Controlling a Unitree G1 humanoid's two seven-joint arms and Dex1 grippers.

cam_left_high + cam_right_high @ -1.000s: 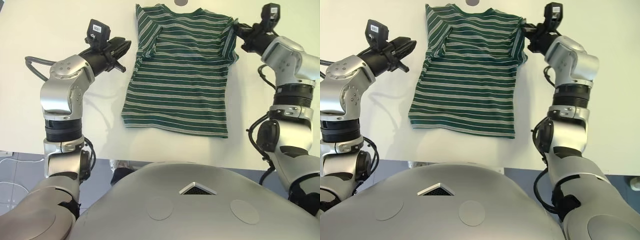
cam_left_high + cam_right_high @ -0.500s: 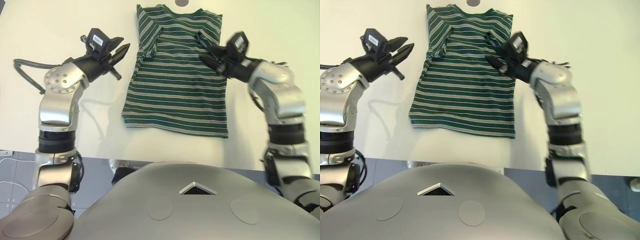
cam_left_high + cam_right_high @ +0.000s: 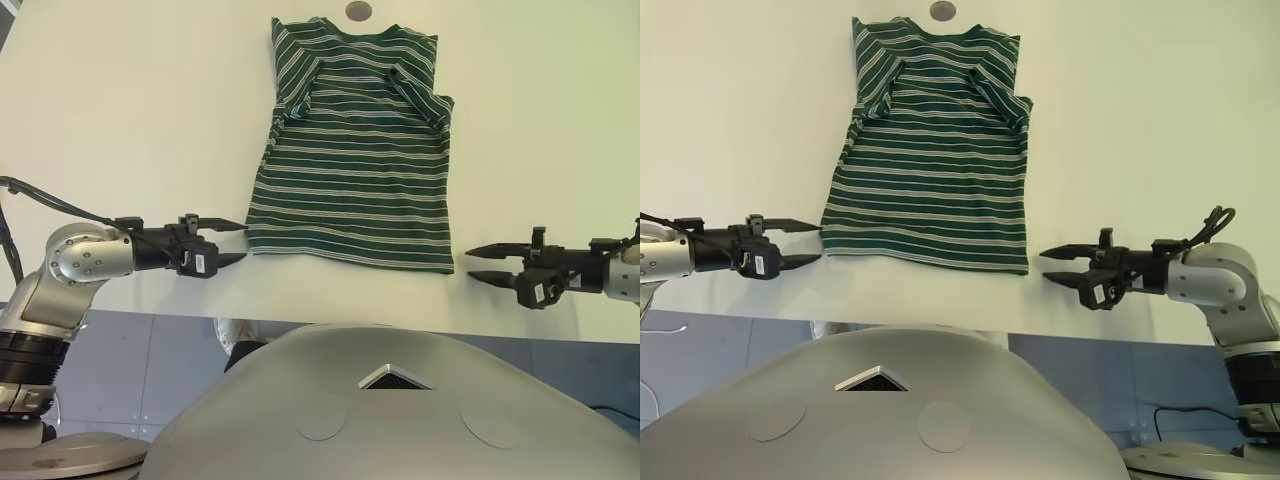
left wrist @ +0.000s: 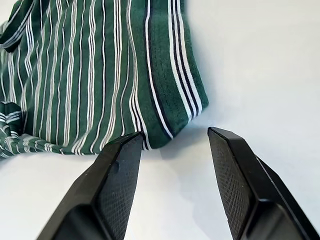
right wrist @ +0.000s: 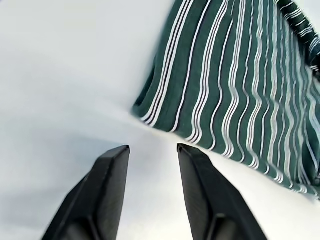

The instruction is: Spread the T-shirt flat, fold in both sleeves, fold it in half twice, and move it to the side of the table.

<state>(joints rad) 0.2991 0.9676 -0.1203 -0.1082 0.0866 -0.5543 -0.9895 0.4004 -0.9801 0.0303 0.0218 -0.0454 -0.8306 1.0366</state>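
Note:
A green T-shirt (image 3: 352,150) with white stripes lies flat on the white table (image 3: 130,130), collar at the far side, both sleeves folded in over the chest. My left gripper (image 3: 236,241) is open, low at the near left hem corner (image 4: 175,115), its fingertips just short of the cloth. My right gripper (image 3: 480,264) is open too, pointing at the near right hem corner (image 5: 150,107) from a short way off. Neither holds anything.
A small grey disc (image 3: 358,11) sits on the table just beyond the collar. Bare tabletop stretches wide to the left and right (image 3: 560,120) of the shirt. The table's near edge (image 3: 330,318) runs just below both grippers.
The right gripper folded the right sleeve in over the chest, then let go. Both arms then dropped from the sleeves to the near hem corners.

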